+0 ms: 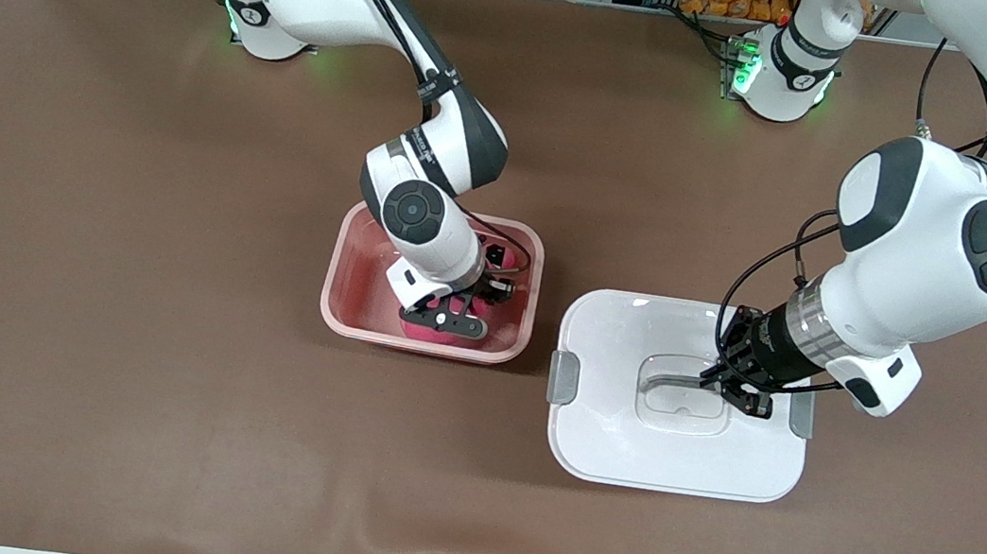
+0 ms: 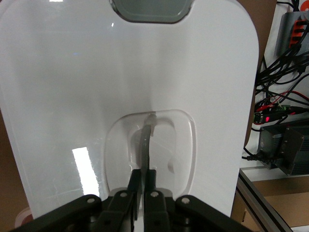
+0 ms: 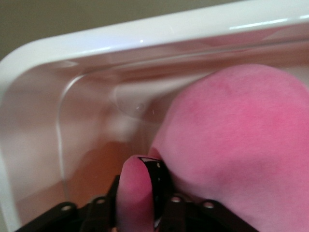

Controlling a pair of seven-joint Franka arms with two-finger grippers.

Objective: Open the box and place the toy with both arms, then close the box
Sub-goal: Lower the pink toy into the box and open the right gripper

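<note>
The pink translucent box [image 1: 333,280] stands open near the table's middle, and the pink toy [image 1: 427,333] [image 3: 241,140] lies inside it against the wall nearer the front camera. My right gripper [image 1: 445,320] [image 3: 138,171] reaches down into the box. It is open, and one small nub of the toy [image 3: 133,193] sits loosely between its fingers. The white lid [image 1: 615,436] [image 2: 67,96] is held up well above the table beside the box, toward the left arm's end. My left gripper [image 1: 732,385] [image 2: 143,171] is shut on the lid's clear recessed handle [image 1: 674,387] [image 2: 147,133].
Grey clips [image 1: 563,377] [image 1: 801,415] sit at the lid's two short ends. Brown mat [image 1: 151,413] covers the table. Cables and electronics [image 2: 285,125] show past the table's edge in the left wrist view.
</note>
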